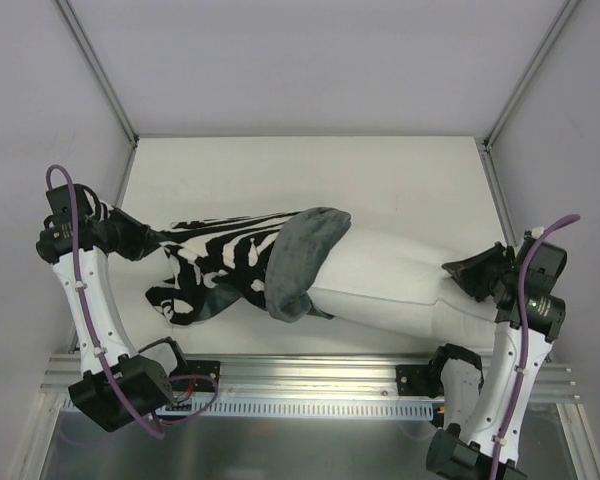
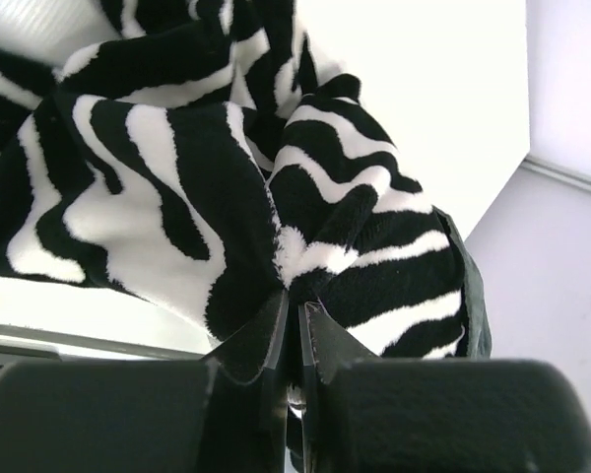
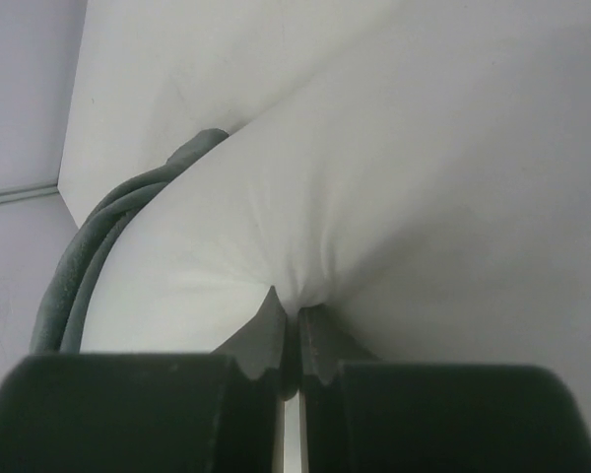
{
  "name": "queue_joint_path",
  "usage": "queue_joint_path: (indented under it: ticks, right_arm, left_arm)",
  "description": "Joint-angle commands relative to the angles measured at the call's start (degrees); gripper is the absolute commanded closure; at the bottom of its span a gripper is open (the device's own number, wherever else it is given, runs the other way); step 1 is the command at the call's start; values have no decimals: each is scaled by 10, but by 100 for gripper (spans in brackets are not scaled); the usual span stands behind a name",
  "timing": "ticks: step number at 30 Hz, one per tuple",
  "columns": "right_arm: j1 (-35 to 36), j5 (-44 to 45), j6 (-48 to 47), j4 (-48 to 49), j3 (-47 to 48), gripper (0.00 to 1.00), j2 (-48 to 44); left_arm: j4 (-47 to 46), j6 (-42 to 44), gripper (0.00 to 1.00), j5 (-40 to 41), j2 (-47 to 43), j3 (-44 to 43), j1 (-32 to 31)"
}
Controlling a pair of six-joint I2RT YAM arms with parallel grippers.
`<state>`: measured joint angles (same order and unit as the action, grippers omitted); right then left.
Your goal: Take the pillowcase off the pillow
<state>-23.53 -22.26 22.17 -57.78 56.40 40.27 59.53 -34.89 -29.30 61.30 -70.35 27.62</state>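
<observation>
Across the counter [image 1: 400, 170] we see the pillow [image 1: 400, 285] lying mostly bare, its left end hidden in the pillowcase [image 1: 230, 265]. Our right pincer [image 3: 294, 317] is clenched on the pillow's end, seemingly to anchor it, and our left pincer [image 2: 295, 313] grips zebra fabric, likely for pulling leftward

Pretty sure this is a robotics lab test cell, not a home: a bare white worktop [image 1: 400, 170] boxed in by blank pale walls [image 1: 310, 60] and aluminium frame struts [image 1: 95, 65]. There's a left arm [image 1: 90, 300] and a right arm [image 1: 515, 380] bolted to a slotted metal rail [image 1: 310, 375] along the bottom, with purple cables [image 1: 75, 215] running along them.
</observation>
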Motion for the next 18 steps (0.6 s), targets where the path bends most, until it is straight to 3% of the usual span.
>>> queue_joint_path:
  ticks: [1, 2, 5, 6, 9, 10, 12, 15, 18]
  right_arm:
    - [-10, 129, -42, 80, -33, 99, -24]
    - [-6, 125, -42, 80, -53, 99, -32]
    - [7, 89, -49, 83, -86, 99, -61]
    - [9, 73, -50, 86, -104, 99, -64]
    - [16, 31, -48, 88, -136, 94, -81]
    - [23, 37, -50, 86, -140, 85, -91]
    - [25, 46, -60, 72, -145, 75, -99]
    - [28, 37, -75, 61, -142, 34, -101]
    - [34, 34, -82, 49, -125, 17, -85]
  left_arm:
    - [-104, -11, 100, 120, -15, 10, 42]
    - [-107, -8, 98, 102, -14, 20, 42]
    - [-150, 19, 80, 23, -22, 40, 31]
    - [-157, 25, 56, 28, -28, 39, 18]
    - [-168, 57, 15, 103, -43, 16, -90]
    - [-169, 62, 11, 118, -39, 8, -120]
    - [-167, 73, 8, 142, -30, -13, -200]
    - [-168, 75, 8, 155, 1, -36, -306]
    - [-167, 68, 7, 193, 38, -66, -421]
